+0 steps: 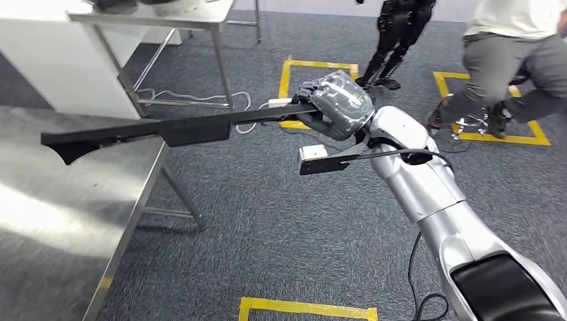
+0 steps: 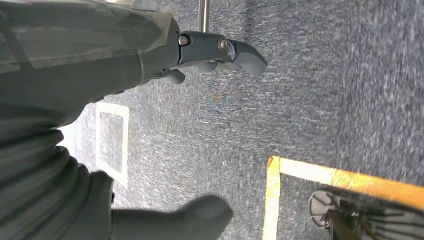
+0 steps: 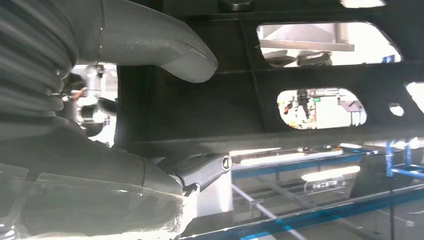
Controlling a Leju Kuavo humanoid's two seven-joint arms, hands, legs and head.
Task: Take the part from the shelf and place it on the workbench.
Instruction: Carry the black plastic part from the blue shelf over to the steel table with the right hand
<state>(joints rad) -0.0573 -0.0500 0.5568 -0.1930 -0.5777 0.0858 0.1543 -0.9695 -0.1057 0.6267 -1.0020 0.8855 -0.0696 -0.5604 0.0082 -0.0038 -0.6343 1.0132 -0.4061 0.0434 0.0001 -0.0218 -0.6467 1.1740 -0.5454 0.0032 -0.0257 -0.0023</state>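
My right hand (image 1: 336, 103) grips one end of a long, flat black part (image 1: 160, 130). The part reaches leftward, and its far end hangs over the steel workbench (image 1: 47, 221) at the left. In the right wrist view the part (image 3: 310, 75) is a dark panel with oval cut-outs, clamped between my thumb (image 3: 165, 47) and fingers (image 3: 200, 167). My left hand (image 2: 150, 60) hangs over the grey carpet with its fingers apart and nothing in it.
A second steel table (image 1: 160, 17) stands at the back left, with a white cabinet (image 1: 60, 60) beside it. Yellow tape squares (image 1: 314, 73) mark the carpet. A person (image 1: 515, 60) crouches at the back right, near another dark robot's legs (image 1: 394, 40).
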